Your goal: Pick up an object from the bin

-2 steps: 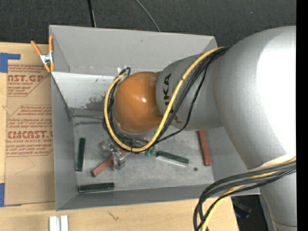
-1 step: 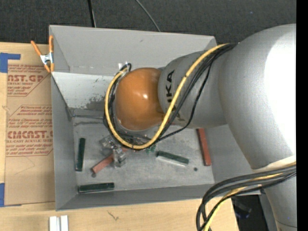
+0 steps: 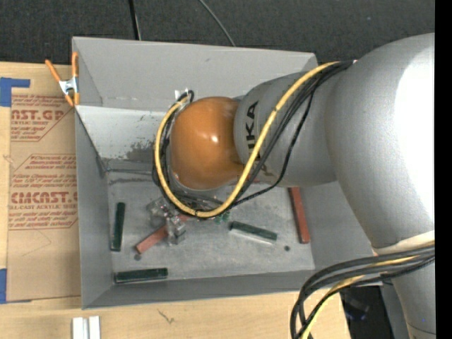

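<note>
My gripper [image 3: 168, 222] hangs low over the bin floor, left of centre, partly hidden under the arm's orange cover. A short red-brown stick [image 3: 149, 243] lies slanted on the floor, and its upper right end reaches up to the gripper's tip. A dark green stick [image 3: 252, 232] lies to the gripper's right. Another dark green stick [image 3: 116, 226] lies upright along the left side.
A third dark green stick [image 3: 141, 275] rests along the front wall. A long red stick [image 3: 299, 215] lies near the right wall. The big arm covers the bin's back right part, with yellow and black cables looped round the cover.
</note>
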Robot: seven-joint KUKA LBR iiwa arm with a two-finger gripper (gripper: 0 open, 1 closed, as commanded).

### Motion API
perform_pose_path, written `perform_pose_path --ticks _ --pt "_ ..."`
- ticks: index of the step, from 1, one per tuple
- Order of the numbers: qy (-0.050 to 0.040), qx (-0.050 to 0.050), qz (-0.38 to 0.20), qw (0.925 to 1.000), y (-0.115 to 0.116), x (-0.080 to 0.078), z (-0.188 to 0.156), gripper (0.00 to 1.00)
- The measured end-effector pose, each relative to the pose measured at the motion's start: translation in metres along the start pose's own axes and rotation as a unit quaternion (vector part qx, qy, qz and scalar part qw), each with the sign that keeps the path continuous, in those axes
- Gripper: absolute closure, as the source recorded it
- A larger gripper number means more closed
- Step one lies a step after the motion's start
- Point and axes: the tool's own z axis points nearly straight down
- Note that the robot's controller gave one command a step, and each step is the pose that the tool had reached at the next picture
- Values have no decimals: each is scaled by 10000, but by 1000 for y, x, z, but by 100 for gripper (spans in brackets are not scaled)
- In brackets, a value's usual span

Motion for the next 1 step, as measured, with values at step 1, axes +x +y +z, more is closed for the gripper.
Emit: perform_pose_path --ticks 1 --pt "43 -13 -2 10000 1 2 -13 100"
